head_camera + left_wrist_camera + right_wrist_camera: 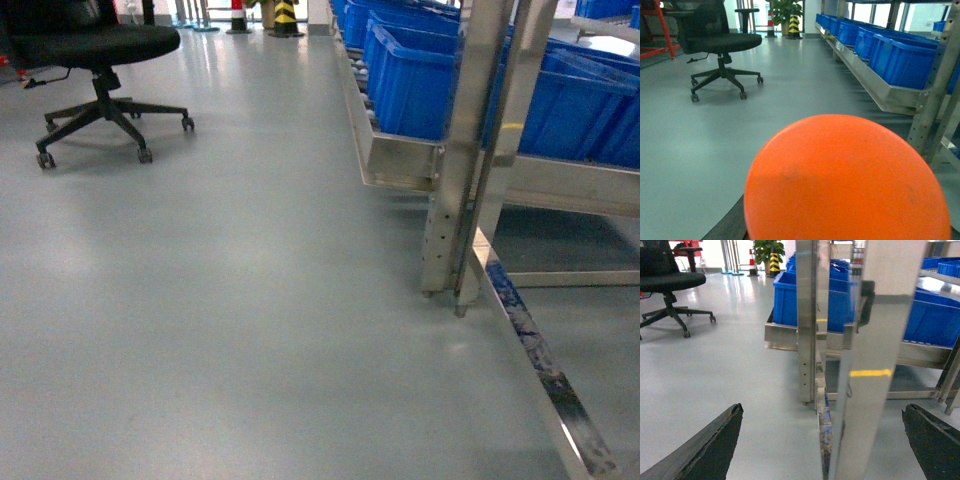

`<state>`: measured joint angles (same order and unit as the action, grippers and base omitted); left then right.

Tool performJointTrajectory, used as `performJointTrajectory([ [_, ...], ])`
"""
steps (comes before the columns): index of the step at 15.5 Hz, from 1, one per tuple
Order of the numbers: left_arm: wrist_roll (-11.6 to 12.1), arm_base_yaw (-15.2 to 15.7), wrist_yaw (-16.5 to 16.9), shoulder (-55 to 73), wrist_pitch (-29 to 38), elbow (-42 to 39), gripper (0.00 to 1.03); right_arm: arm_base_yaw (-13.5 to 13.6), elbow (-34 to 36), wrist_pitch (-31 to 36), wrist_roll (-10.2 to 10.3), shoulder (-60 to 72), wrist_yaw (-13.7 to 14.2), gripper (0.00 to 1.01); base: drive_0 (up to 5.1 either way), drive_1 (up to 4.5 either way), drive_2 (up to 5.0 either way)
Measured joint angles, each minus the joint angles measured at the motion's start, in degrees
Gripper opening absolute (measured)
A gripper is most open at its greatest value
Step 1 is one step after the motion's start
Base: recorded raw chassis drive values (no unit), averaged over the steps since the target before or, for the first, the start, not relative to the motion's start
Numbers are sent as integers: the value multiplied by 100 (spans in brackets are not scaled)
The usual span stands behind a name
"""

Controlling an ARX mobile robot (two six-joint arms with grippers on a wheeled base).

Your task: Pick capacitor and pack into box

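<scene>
Orange disc (847,180) hiding left gripper, state unclear, right gripper (825,445) spread wide, empty, fingertips cropped

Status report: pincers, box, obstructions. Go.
Right pincer open, empty. Left pincer unseen behind orange disc. Pink box not in view. Steel rack post dead ahead.

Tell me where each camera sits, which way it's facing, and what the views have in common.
Head: rides on the robot, slants down across the grey floor toward the steel rack; no robot body shows.
Left wrist: low, facing the office chair and blue bins; an orange disc fills the foreground, hiding the end effector.
Right wrist: low, facing a rack post up close; the right end effector has dark fingers spread wide at both edges.
Shared: all three show the chair, bins and rack.
</scene>
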<state>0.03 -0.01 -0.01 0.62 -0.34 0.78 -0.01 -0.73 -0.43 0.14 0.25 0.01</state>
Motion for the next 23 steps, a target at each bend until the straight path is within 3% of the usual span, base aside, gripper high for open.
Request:
performJointTrajectory([
  [23, 0, 0, 2, 0, -4, 0, 44, 0, 0, 7, 0, -2, 0, 98, -504, 242, 242],
])
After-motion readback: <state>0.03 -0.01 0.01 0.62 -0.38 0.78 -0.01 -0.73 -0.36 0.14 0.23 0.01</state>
